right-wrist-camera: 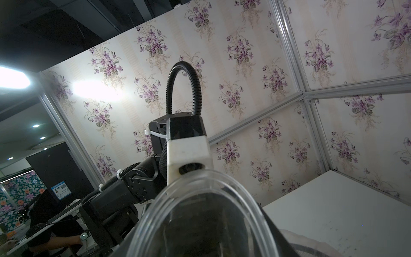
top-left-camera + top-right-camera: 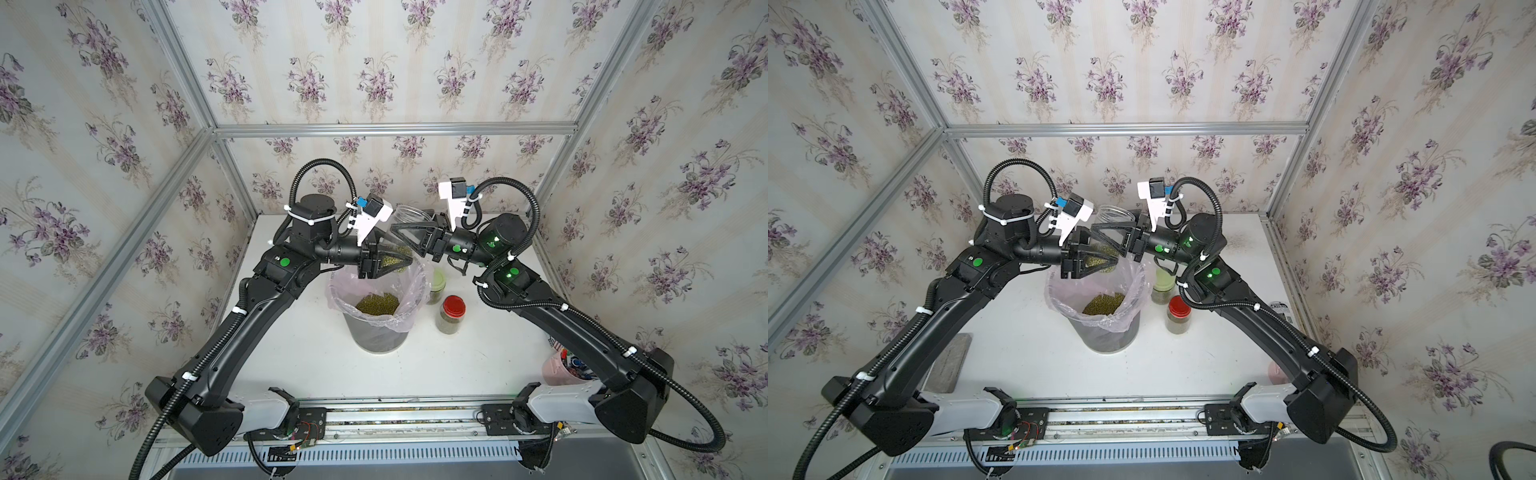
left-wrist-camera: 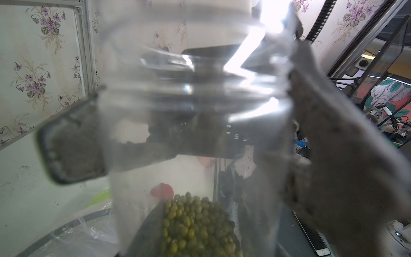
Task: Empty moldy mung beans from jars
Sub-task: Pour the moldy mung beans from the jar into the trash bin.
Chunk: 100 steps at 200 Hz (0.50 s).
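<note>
- Our left pincer (image 2: 398,254) is clamped on the lower part of the clear jar (image 2: 408,214). In the left wrist view its fingers (image 3: 71,144) press the jar wall from both sides.
- Our right pincer (image 2: 405,233) meets the same jar from the opposite side, higher up by the neck. We cannot tell whether its jaws press the jar or stand just off it.
- The clear jar is held in the air above the far rim of the bin (image 2: 380,338), mouth end up. Its screw threads are bare.
- The beans (image 3: 195,224) fill only the jar's lower end, and the part above them is clear.
- The bin stands near the middle of the surface (image 2: 478,365) and is lined with a pinkish bag (image 2: 417,286).
- A heap (image 2: 377,302) of the same green beans lies in the bag.
- The green jar (image 2: 436,286) and the red jar (image 2: 451,318) stand upright with their lids on, between the bin and the right edge.
- These two jars are close together, with the green one farther back and the red one nearer the front edge. We see greenish contents in both.
- A pink cup (image 2: 559,368) sits near the front right corner, partly hidden behind our right arm.
</note>
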Motion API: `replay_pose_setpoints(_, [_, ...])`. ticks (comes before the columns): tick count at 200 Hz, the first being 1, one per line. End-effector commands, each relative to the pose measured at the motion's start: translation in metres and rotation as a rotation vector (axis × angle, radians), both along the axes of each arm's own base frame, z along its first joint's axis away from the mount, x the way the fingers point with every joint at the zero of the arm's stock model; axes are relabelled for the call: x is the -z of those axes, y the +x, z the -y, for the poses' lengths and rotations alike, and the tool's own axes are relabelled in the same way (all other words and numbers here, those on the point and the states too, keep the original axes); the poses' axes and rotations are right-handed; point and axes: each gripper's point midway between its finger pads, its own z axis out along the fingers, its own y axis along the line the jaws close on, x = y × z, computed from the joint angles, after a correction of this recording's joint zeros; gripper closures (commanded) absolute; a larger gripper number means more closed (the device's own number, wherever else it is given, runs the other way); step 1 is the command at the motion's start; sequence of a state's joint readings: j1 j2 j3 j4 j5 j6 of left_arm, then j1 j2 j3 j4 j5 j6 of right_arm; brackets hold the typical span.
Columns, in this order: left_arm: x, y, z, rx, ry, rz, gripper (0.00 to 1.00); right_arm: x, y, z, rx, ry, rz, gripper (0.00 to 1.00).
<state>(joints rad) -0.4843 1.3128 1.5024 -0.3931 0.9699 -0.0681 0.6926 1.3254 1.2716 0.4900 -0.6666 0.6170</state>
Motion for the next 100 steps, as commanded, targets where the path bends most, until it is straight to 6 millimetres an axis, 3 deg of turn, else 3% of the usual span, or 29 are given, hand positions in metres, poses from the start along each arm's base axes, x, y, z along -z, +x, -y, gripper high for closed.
replay_pose_setpoints(1, [-0.006,0.005,0.0,-0.019,-0.009,0.057,0.72,-0.008,-0.003,0.004,0.009,0.004,0.002,0.39])
replay_pose_setpoints(25, [-0.005,0.008,-0.002,-0.032,-0.006,0.063,0.75,-0.011,-0.003,0.01,0.05,-0.019,0.004,0.3])
replay_pose_setpoints(59, [-0.003,0.015,-0.01,-0.079,0.009,0.078,0.76,-0.019,-0.002,0.026,0.152,-0.052,0.01,0.1])
replay_pose_setpoints(100, [0.009,0.02,-0.028,-0.182,0.118,0.153,0.78,-0.023,0.015,0.066,0.357,-0.084,-0.023,0.07])
